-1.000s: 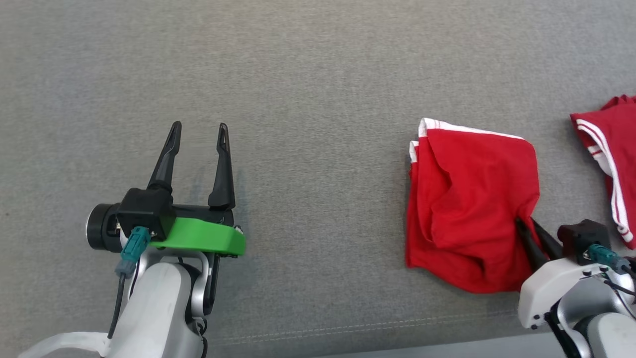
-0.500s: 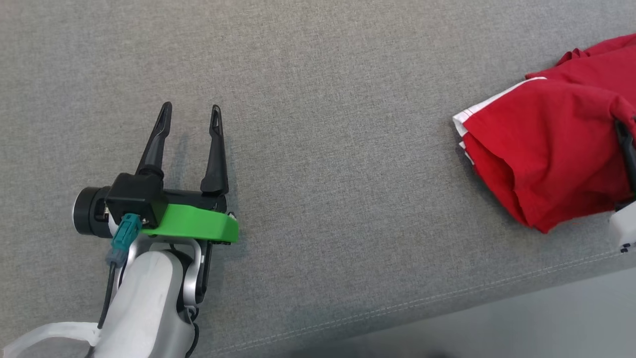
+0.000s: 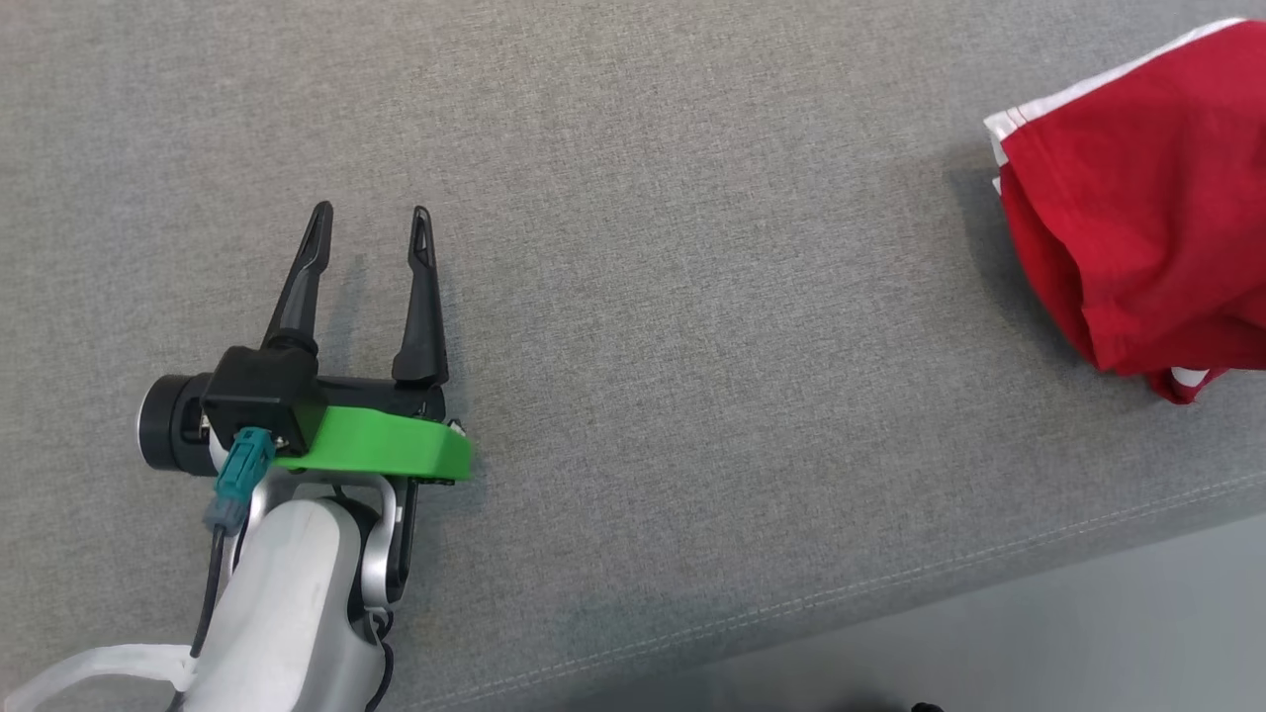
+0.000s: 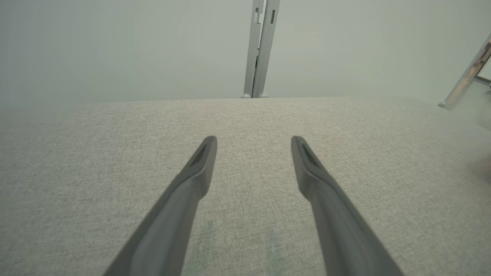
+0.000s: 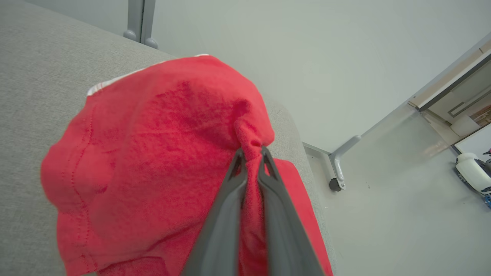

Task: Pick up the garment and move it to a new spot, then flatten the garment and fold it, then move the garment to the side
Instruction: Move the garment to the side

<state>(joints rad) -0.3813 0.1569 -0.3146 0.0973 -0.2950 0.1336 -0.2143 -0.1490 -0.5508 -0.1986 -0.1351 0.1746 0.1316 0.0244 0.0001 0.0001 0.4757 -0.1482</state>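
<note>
Garment [image 3: 1137,218] is hanging from the right claw [image 5: 251,153], clamped on a thin pinch that could slip free; left claw [image 3: 371,211] is hovering, fingers apart, above the table [image 3: 692,297].

Fold of red garment [image 5: 153,161] pinched tight in right hand [image 5: 251,153]; cloth bunched, white trim at far edge, over grey fabric bench [image 5: 38,84]. Pale floor [image 5: 383,211] beyond.

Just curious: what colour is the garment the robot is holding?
The garment is red with white edge stripes, best seen in the head view.
</note>
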